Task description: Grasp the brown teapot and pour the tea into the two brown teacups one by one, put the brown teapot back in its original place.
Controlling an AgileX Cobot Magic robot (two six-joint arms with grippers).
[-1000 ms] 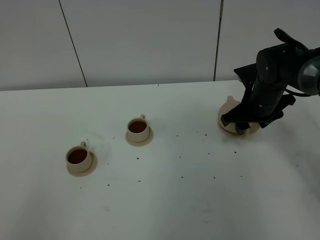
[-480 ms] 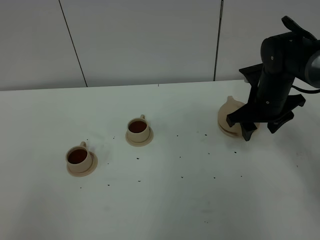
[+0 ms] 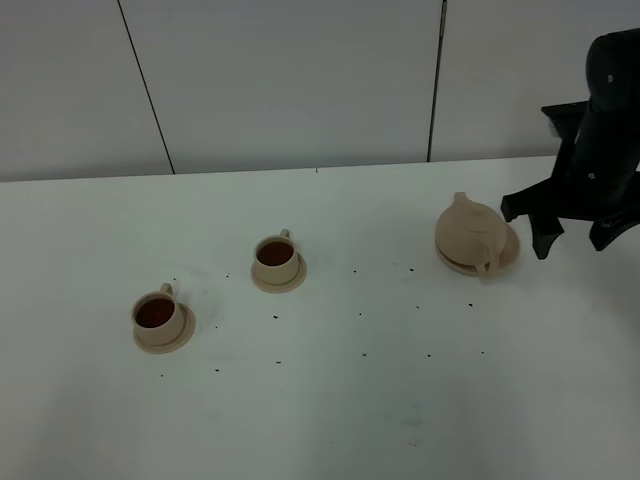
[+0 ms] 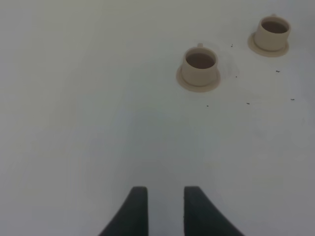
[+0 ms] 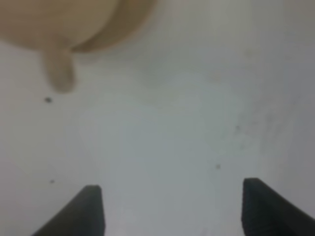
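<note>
On the white table (image 3: 330, 420), small dark specks (image 3: 363, 354) were scattered across the near and middle area. Nearest on the left side, one of the two brown teacups (image 3: 157, 314) was seen on its saucer (image 3: 184, 335), filled with dark tea; the second teacup (image 3: 275, 256) was set a little farther back and to the right, on its own saucer (image 3: 293, 281), also filled. In the left wrist view both cups were shown well apart from the left gripper (image 4: 166, 196), whose dark fingertips (image 4: 136, 206) were held only slightly apart, with bare table between them and nothing gripped.

Farther back on the right, the brown teapot (image 3: 466, 234) was found standing upright on the original place (image 3: 508, 255), its wide saucer, with the loop handle turned toward the near side. The right gripper (image 3: 577, 238) was raised just beside the teapot on its right, clear of it, with its jaws spread wide and nothing held; in the right wrist view only empty table was seen between its fingertips (image 5: 88, 206), the teapot lying blurred beyond them. A grey panelled wall (image 3: 300, 80) was seen behind the table.
</note>
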